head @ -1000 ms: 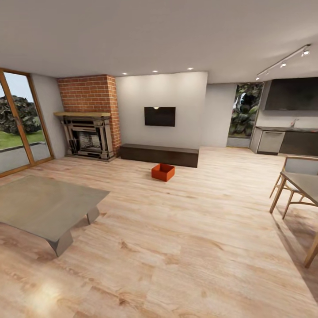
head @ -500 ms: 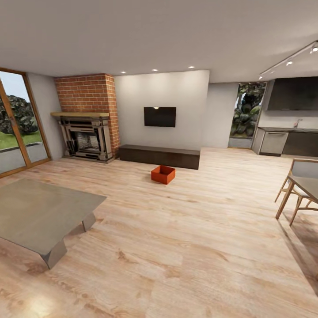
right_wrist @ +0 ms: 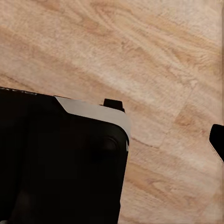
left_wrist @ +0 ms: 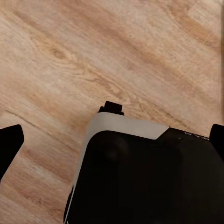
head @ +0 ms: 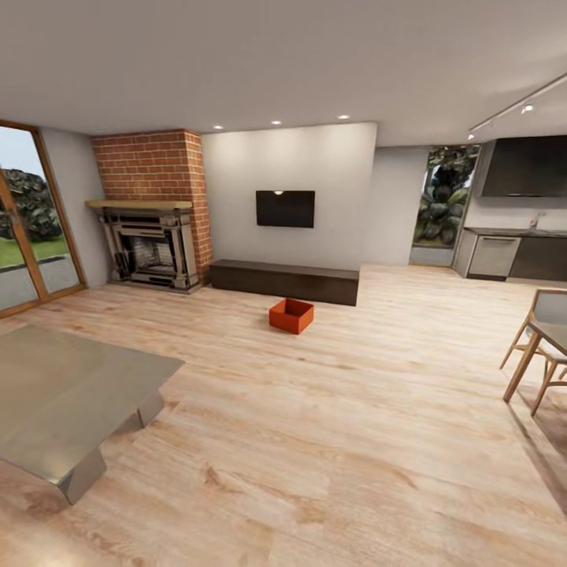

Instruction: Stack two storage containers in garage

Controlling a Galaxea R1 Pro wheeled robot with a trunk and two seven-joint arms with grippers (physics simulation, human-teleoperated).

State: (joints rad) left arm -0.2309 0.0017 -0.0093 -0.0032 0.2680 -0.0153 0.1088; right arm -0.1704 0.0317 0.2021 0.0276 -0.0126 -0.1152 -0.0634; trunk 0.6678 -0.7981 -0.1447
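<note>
Taking the orange-red storage container as the landmark: the task looks barely begun, since this bin sits on the light wood plank floor of the living room and nothing is held. I see one bin, and the garage work lies ahead.

Nearest, the wrist views look down past the robot's dark base onto planks. The left gripper shows dark fingertips at either edge of its picture, spread wide with nothing between them. The right gripper shows one fingertip at an edge; I cannot tell how its jaws stand.

Well short of the container and off to its left stands a low grey table; well to its right, a wooden chair. The plank stretch straight to the bin looks free, so neither should block a direct approach.

Just behind the container runs the long dark bench, then the white wall with the black TV. Left of that stands the red brick fireplace.
</note>
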